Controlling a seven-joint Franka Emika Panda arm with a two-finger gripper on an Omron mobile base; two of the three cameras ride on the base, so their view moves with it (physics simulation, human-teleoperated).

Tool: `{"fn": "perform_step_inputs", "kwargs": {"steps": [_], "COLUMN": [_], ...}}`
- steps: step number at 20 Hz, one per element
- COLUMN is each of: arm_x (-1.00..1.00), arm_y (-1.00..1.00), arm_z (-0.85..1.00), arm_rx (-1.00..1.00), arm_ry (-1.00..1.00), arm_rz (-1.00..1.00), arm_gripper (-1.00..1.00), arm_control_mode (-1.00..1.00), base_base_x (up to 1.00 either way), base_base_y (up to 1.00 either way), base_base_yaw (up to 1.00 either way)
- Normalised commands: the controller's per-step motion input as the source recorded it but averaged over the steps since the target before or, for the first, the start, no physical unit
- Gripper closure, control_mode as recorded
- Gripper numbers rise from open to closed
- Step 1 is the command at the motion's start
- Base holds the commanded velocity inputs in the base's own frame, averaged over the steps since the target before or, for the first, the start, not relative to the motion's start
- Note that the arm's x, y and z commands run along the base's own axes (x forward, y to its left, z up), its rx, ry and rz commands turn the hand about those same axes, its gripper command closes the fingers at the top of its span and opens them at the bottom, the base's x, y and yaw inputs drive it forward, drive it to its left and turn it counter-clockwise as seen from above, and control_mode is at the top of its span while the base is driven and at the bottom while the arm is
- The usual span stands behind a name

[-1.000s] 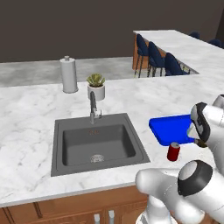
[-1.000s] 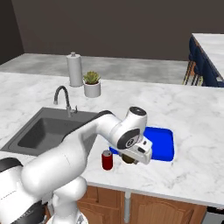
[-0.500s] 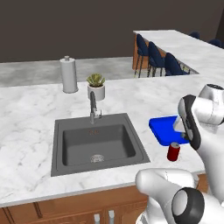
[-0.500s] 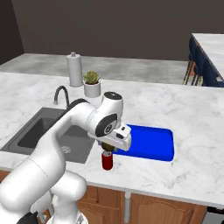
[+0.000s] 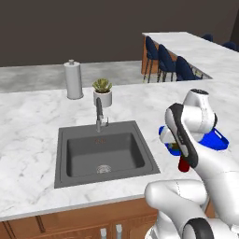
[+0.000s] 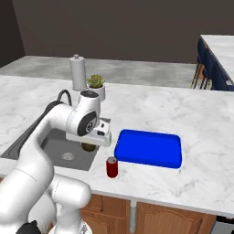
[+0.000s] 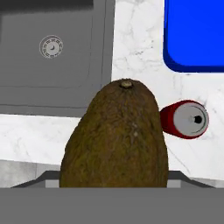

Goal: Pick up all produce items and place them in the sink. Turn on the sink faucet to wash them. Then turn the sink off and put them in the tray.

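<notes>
1. The gripper [image 6: 89, 145] hangs above the counter's front strip, at the sink's right edge, its jaws spread wide around a brown oval fruit [image 7: 117, 140] that they hold clear of the surface.
2. In the hand view, the fruit points its stem end away from the camera, and the sink [image 7: 52, 83] with its round drain [image 7: 51, 46] lies to the upper left.
3. A red can [image 6: 112, 167] stands upright on the marble counter [image 6: 192, 114] just beside the fruit, between the sink and the blue tray [image 6: 149, 149].
4. The faucet [image 5: 99, 113] rises behind the sink, with a potted plant [image 5: 102, 92] and a paper-towel roll [image 5: 73, 80] further back.
</notes>
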Motion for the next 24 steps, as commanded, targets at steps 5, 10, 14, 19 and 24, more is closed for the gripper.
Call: {"fn": "perform_step_inputs", "kwargs": {"steps": [5,10,14,19,24], "arm_x": [0.28,0.41,0.25,0.61,0.62], "arm_y": [0.81,0.48,0.0,0.06,0.15], "arm_z": [-0.01,-0.2,-0.11,-0.18,-0.29], "arm_rx": [0.0,0.02,0.01,0.0,0.0], "arm_ry": [0.01,0.01,0.01,0.01,0.02], "arm_rz": [0.28,0.3,0.11,0.02,0.0], "arm_gripper": [1.0,1.0,1.0,1.0,1.0], "arm_control_mode": [-1.0,-1.0,-1.0,-1.0,-1.0], "base_base_x": [0.0,0.0,0.0,0.0,0.0], "base_base_y": [0.0,0.0,0.0,0.0,0.0], "base_base_yaw": [0.0,0.0,0.0,0.0,0.0]}}
